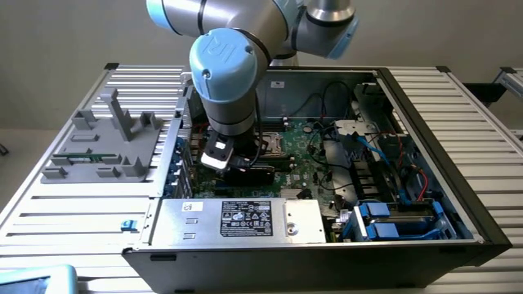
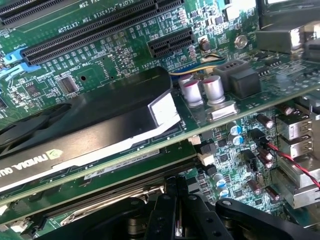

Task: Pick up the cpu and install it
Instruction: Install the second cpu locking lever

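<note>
Claw point(image 2: 177, 200) shut above motherboard point(image 2: 125, 55); exterior view shows computer case point(image 1: 457, 184).

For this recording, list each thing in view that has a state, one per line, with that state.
Computer case: side open, insides exposed.
Gripper: shut, lowered inside the case over the green motherboard; it holds nothing.
Black graphics card: seated in the motherboard, lying across it.
Long black slots: empty.
Silver box with white label: mounted at the near edge of the case.
Grey holder: standing on the slatted table beside the case.
</note>
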Tool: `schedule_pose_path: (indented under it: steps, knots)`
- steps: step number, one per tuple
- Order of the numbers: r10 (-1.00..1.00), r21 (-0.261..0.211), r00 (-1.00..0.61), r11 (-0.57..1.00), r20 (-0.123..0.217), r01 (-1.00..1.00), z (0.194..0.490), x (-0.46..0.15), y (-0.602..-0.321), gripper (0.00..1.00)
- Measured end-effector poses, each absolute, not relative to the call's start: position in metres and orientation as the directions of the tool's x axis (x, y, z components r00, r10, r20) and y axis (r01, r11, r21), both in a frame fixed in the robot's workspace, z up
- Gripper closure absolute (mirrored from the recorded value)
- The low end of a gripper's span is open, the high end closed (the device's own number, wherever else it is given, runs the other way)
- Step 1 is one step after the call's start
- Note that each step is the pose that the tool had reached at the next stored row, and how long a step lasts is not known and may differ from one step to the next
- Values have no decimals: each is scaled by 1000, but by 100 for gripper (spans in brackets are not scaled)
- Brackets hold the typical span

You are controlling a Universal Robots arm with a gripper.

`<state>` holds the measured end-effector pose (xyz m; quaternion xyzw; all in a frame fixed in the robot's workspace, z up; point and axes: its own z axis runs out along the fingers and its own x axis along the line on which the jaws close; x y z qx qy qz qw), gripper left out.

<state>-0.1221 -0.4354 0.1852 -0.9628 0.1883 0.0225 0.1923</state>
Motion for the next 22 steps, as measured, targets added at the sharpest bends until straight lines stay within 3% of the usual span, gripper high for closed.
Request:
schedule_pose_path:
  steps: [11,22]
  knots:
    - [-354,-362,929,-856,-111,-369,193,-124,-436,89]
    - [-354,-362,929,-856,-110,-369,238,-124,-436,89]
